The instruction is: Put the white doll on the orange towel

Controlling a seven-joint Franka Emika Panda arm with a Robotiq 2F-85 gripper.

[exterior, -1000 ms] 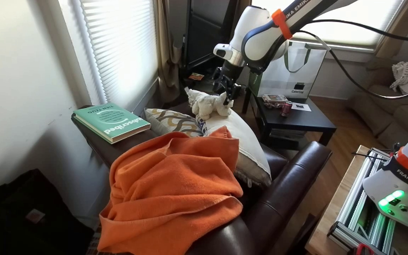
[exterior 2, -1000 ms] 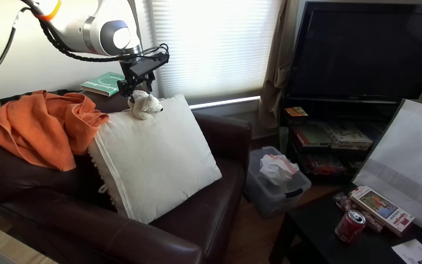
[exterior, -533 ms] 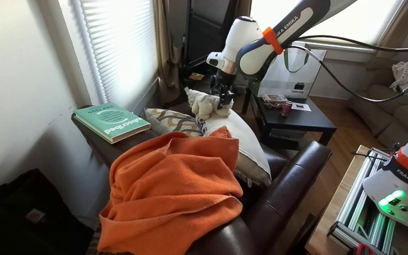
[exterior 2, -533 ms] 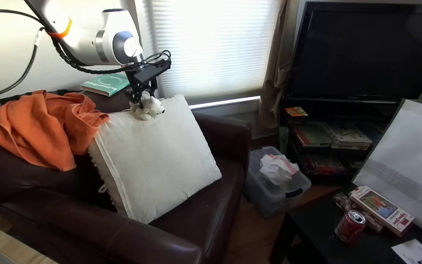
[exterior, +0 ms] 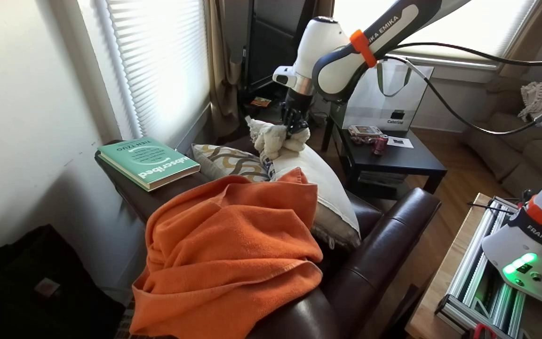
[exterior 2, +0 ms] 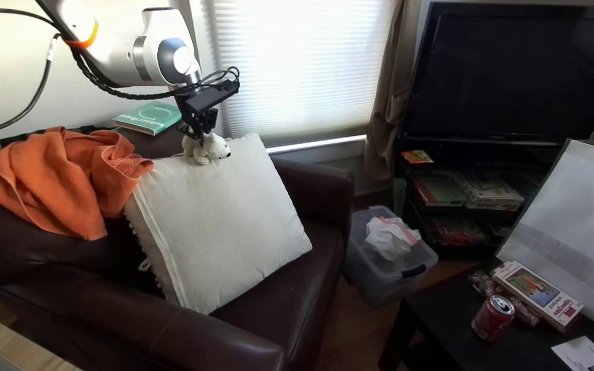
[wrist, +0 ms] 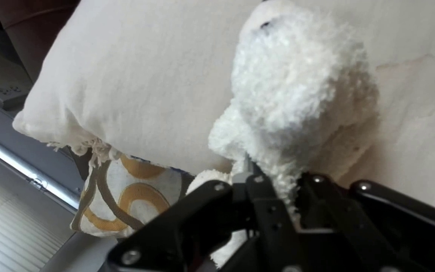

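By the hand [wrist: 278, 172], the white doll [exterior 2: 217, 148] is grasped on top of the pillow [exterior 2: 225, 221]; if too little is pinched, it may be dropped before the orange towel [exterior: 233, 240] is reached.

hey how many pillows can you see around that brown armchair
2. The white pillow leans in the armchair; the patterned pillow shows partly beside it, toward the window blind. More could be hidden behind these or under the orange towel.
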